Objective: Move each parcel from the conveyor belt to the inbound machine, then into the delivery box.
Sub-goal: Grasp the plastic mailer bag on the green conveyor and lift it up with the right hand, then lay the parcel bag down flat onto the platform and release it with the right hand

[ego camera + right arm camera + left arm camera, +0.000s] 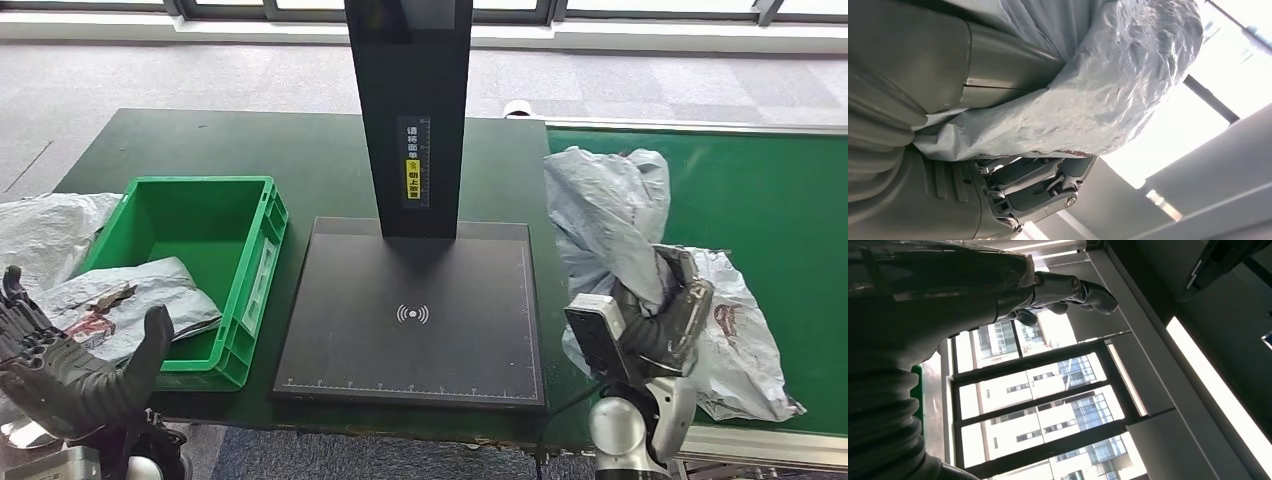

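1. A grey parcel [600, 215] in a crumpled plastic bag is held by the right robot hand [668, 312], raised over the near left end of the green conveyor belt [780, 200], just right of the inbound machine.
2. In the right wrist view the same parcel [1108, 85] is seen clamped between the thick grey thumb and the darker fingers [1038, 187], which are closed around its gathered plastic.
3. A second parcel [745, 350], white-grey with dark print, lies on the belt beside and partly under the right robot hand.
4. The inbound machine [415, 310] is a flat black scanning plate with a wireless symbol and a black upright post [410, 110] bearing a yellow label; nothing lies on the plate.
5. The green delivery box [255, 240] stands on the dark green tabletop [300, 150] just left of the machine, and one grey parcel [130, 300] lies inside it.
6. More grey bagged material [45, 230] lies left of the box.
7. The left robot hand [70, 370] is raised near the box's near corner, palm up, fingers spread and nothing held.
8. In the left wrist view its fingers [1088, 292] are seen against windows and ceiling.
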You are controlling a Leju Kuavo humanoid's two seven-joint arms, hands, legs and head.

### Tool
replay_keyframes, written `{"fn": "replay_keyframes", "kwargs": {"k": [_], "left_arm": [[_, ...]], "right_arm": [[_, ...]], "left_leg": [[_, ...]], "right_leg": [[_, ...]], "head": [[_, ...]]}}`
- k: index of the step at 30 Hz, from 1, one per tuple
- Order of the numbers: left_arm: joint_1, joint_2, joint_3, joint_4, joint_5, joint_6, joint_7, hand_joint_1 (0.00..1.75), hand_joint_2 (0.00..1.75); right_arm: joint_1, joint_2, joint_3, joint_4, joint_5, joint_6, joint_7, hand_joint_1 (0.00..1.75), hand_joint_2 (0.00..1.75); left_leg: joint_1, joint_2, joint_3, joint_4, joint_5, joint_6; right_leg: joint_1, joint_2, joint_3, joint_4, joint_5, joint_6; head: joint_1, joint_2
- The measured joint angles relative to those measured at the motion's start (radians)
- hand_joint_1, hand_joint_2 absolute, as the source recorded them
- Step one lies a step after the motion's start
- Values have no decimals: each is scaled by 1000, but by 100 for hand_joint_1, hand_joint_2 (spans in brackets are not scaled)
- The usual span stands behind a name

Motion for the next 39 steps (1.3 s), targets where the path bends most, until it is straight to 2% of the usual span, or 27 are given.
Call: {"fn": "replay_keyframes", "kwargs": {"k": [3,8,26,28,30,34,39], "left_arm": [[-12,-1,-20,28,-3,-6,0,0,175],[-17,-1,-34,53,-2,-6,0,0,175],[-20,-1,-43,83,-1,-19,0,0,175],[-33,-10,-59,112,4,-82,2,0,175],[-64,-28,-107,176,9,-130,4,0,175],[-111,-45,-203,270,31,-85,0,0,175],[-121,-46,-228,304,42,-88,0,0,175]], "right_arm": [[-23,-5,86,44,10,12,12,175,175],[-36,-15,150,78,8,12,15,175,175],[-49,-28,176,124,0,24,17,175,175],[-101,-14,184,204,-41,92,16,175,175],[-200,17,208,371,-112,152,3,175,175],[-338,64,285,670,-219,112,-21,175,175],[-405,83,317,849,-231,119,-20,175,175]], "left_leg": [[0,-1,0,0,1,0],[0,-2,0,0,1,0],[0,-1,-1,0,0,0],[0,1,0,0,0,0],[0,5,1,0,1,0],[0,4,0,0,5,0],[0,2,-1,0,5,-1]], "right_leg": [[0,-1,1,0,0,0],[0,-1,1,0,0,0],[0,-1,1,0,0,0],[0,1,0,0,1,0],[0,5,-1,0,3,-1],[0,3,-2,0,6,0],[1,3,-2,0,6,-1]], "head": [[0,0],[0,0],[0,0],[0,0],[0,0],[0,0],[0,0]]}}
